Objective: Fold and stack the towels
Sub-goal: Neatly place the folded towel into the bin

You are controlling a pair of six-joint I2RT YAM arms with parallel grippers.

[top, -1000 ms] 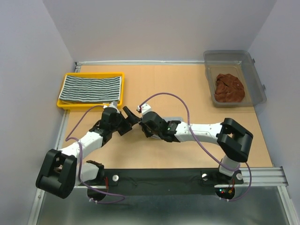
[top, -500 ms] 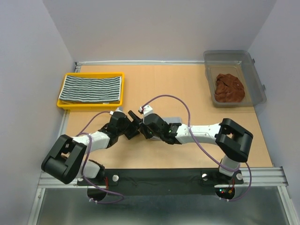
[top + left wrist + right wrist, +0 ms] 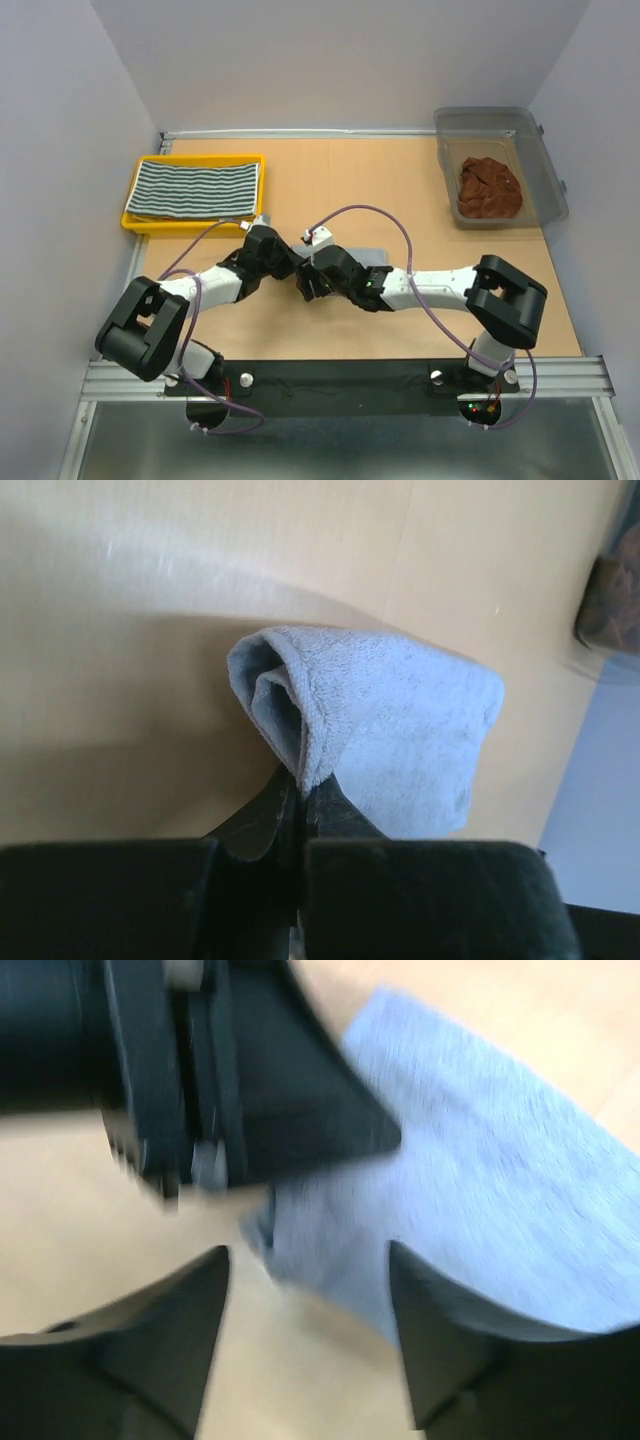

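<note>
towels, left to right: black-white striped towel [image 3: 195, 190] flat in the yellow tray [image 3: 129, 220], grey towel [image 3: 400, 720] mid-table, rust-brown towel [image 3: 490, 187] in the clear bin [image 3: 548, 175]. the left gripper [image 3: 300, 805] pinches the grey towel's folded edge. a thin bite could slip and undo the fold, or the close-set grippers could knock together. the right gripper [image 3: 305, 1260], jaws apart, sits opposite, both arms reaching low inward.

Striped towel [image 3: 197, 190] flat in yellow tray [image 3: 130, 220].
</note>
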